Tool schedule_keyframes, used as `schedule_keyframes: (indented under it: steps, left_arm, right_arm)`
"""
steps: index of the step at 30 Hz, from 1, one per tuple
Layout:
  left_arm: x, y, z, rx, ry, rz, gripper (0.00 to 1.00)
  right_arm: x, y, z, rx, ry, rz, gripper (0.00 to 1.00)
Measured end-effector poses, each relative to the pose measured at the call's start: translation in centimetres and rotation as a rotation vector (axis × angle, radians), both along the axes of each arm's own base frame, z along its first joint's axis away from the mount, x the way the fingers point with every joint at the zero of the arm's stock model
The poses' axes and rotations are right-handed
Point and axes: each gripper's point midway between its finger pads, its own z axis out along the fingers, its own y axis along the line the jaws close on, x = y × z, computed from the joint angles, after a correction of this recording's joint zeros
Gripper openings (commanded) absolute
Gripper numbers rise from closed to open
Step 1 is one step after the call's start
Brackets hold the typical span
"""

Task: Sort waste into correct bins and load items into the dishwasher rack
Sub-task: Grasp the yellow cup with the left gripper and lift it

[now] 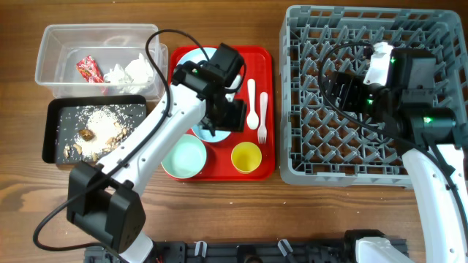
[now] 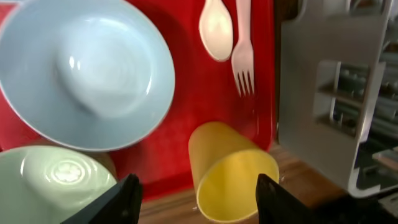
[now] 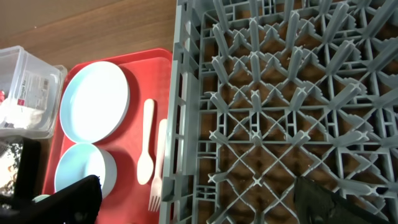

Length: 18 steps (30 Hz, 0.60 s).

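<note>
Shows L gripper (image 2: 198,196) above middle of red tray (image 1: 268,88), fingers parted, nothing held. Shows R gripper (image 3: 199,202) right of tray, over dishwasher rack (image 1: 307,168), fingers wide, empty. Locates yellow cup (image 1: 246,156) upright at tray's near-right corner, spoon (image 1: 251,98) & fork (image 1: 262,117) behind it, mint-green bowl (image 1: 183,158) at near-left corner. Flags probable risks: off-centre closure tipping the light cup or nudging it off tray's near edge; fingertip clipping fork tines en route.

overhead: looking straight down from high, taking in the whole surface (image 1: 241,212) | left wrist: hovering close over the red tray (image 2: 193,93), facing down | right wrist: looking down from higher over the left edge of the dishwasher rack (image 3: 186,93) | all three sharing the spoon (image 3: 146,143) and fork (image 3: 158,162)
</note>
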Motion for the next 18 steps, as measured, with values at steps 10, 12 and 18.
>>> schedule_keyframes:
  steps: [10, 12, 18]
  left_arm:
    - [-4.8, -1.3, -5.8, 0.036, 0.114, 0.006, 0.41]
    - [-5.0, -1.2, -6.5, 0.038, 0.123, 0.041, 0.29]
    - [-5.0, -1.1, -7.9, 0.031, 0.125, 0.111, 0.04]
  right_arm:
    - [0.0, 0.1, 0.0, 0.012, 0.004, -0.008, 1.0]
    - [0.0, 0.1, 0.0, 0.012, 0.004, -0.008, 1.0]
    - [0.0, 0.1, 0.0, 0.013, 0.004, -0.008, 1.0]
